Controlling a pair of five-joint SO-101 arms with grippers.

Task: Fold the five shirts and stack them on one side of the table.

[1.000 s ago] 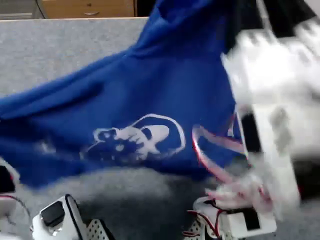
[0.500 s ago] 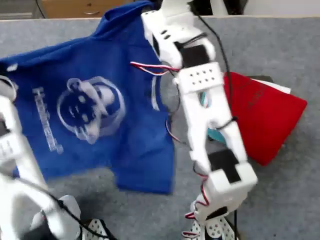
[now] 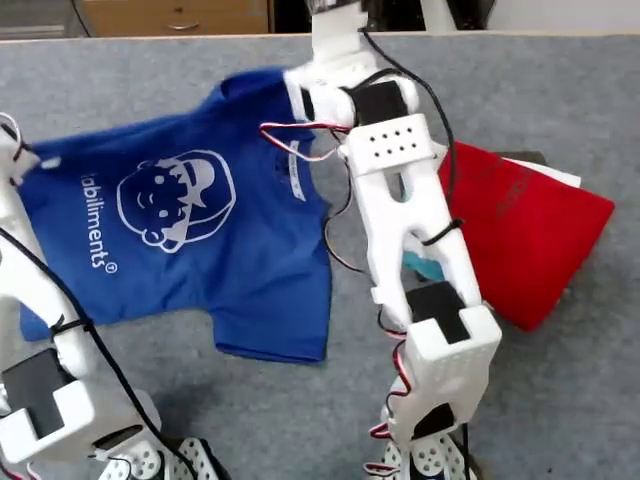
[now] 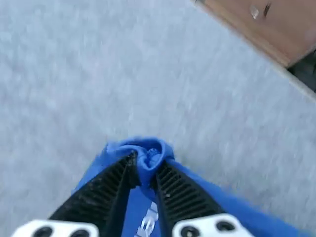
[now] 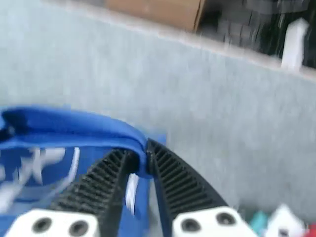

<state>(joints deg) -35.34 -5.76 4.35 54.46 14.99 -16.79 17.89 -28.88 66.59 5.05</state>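
A blue shirt [image 3: 190, 240] with a white cartoon print lies spread on the grey table, print up. My left gripper [image 4: 143, 165] is shut on a bunched corner of the blue shirt [image 4: 148, 153] at the table's left edge [image 3: 15, 165]. My right gripper [image 5: 140, 155] is shut on the blue shirt's far sleeve near the table's far middle, where its arm [image 3: 400, 200] stretches across. A folded red shirt [image 3: 525, 235] lies at the right on top of other folded shirts.
A wooden cabinet [image 3: 175, 15] stands beyond the table's far edge. The two arm bases [image 3: 430, 450] sit at the near edge. Bare grey table [image 3: 560, 90] shows at the far right and in front of the blue shirt.
The blue shirt hung lifted and stretched in the air, then came down and now lies on the table with its far edge still held up. Both arms came down towards the table.
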